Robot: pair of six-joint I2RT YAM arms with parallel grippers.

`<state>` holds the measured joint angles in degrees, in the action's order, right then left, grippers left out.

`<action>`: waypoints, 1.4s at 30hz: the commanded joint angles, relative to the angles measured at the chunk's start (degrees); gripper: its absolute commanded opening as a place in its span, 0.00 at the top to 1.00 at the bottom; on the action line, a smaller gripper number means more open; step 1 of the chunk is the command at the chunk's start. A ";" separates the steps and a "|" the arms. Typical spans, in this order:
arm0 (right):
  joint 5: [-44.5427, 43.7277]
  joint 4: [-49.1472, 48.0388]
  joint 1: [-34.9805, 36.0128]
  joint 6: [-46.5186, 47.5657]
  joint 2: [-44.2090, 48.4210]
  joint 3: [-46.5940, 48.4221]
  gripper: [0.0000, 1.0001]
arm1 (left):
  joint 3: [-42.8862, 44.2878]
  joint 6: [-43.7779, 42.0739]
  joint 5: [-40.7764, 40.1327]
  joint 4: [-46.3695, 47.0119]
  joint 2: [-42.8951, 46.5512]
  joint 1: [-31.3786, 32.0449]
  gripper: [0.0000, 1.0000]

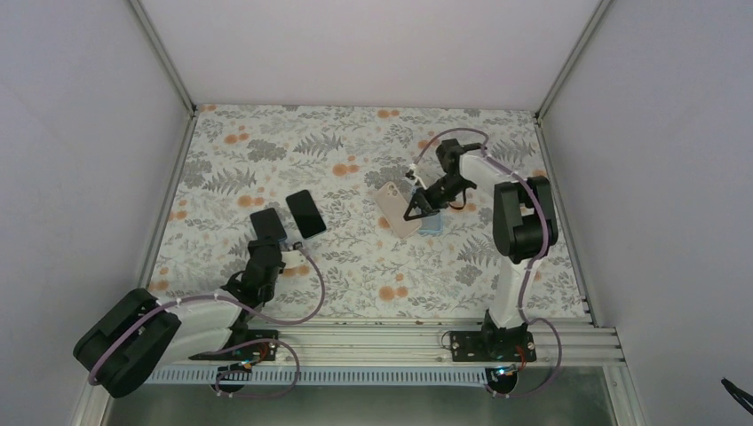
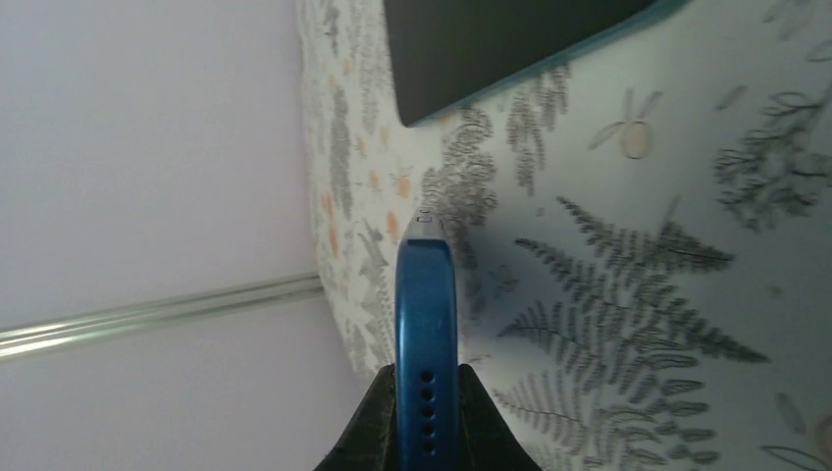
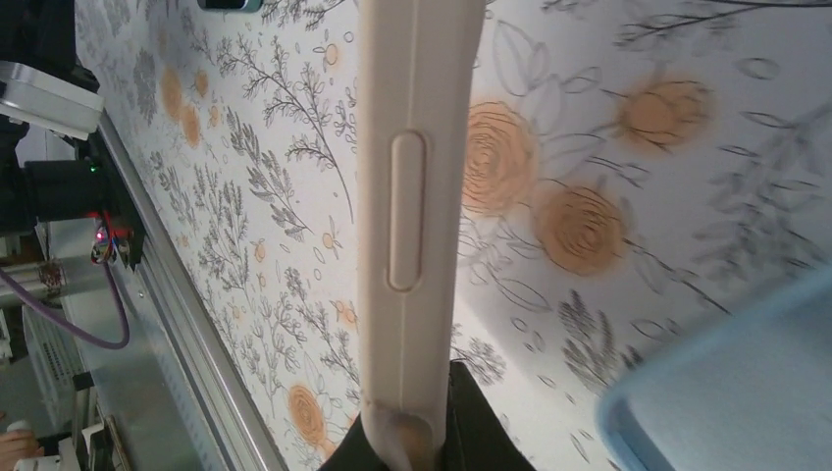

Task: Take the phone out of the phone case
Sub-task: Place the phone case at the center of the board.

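Top view: plenty of open floral table (image 1: 373, 266) mid-scene, walls tight on both sides. Left wrist: left gripper (image 2: 427, 422) clamped on a blue phone (image 2: 427, 314), edge-on. Right wrist: right gripper (image 3: 417, 444) pinching the beige phone case (image 3: 407, 196), near mid-table, off the table.

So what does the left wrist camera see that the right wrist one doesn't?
Only left wrist: a blue phone or case edge-on, pinched by its fingers, a dark phone lying flat, and a wall. Only right wrist: a beige case edge-on, a light-blue thing and a purple cable. Both: the flowery table and black fingers gripping something thin.
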<state>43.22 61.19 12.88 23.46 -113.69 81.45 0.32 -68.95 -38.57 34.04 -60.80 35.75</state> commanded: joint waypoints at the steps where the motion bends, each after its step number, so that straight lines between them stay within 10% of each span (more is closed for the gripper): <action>1: 0.64 -3.01 3.81 -3.39 -2.79 1.15 0.96 | -0.40 4.81 1.13 -1.00 -1.74 -0.15 0.98; 7: -4.51 -5.00 7.88 -6.82 -6.30 2.10 0.96 | 0.69 6.29 4.16 -8.72 -0.43 -0.15 0.92; 15: -12.27 -5.71 8.56 -8.33 -5.35 3.99 0.48 | 8.03 12.66 12.82 -33.41 6.87 -0.04 0.22; 24: -33.53 -1.92 9.82 -5.33 5.00 3.56 0.01 | 22.13 21.09 25.32 -66.90 7.79 0.03 0.12; 33: -57.03 -2.42 8.91 -6.03 18.97 3.12 0.00 | 50.97 27.81 31.97 -91.61 8.24 -1.55 0.08; 42: -51.87 -18.83 -2.20 -10.23 36.23 3.60 0.00 | 66.77 28.01 26.80 -79.64 11.62 -10.64 0.00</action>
<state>-8.14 53.15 14.83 16.10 -84.88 85.89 66.00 -41.67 -8.58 -50.96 -50.50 29.15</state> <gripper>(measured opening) 0.997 0.996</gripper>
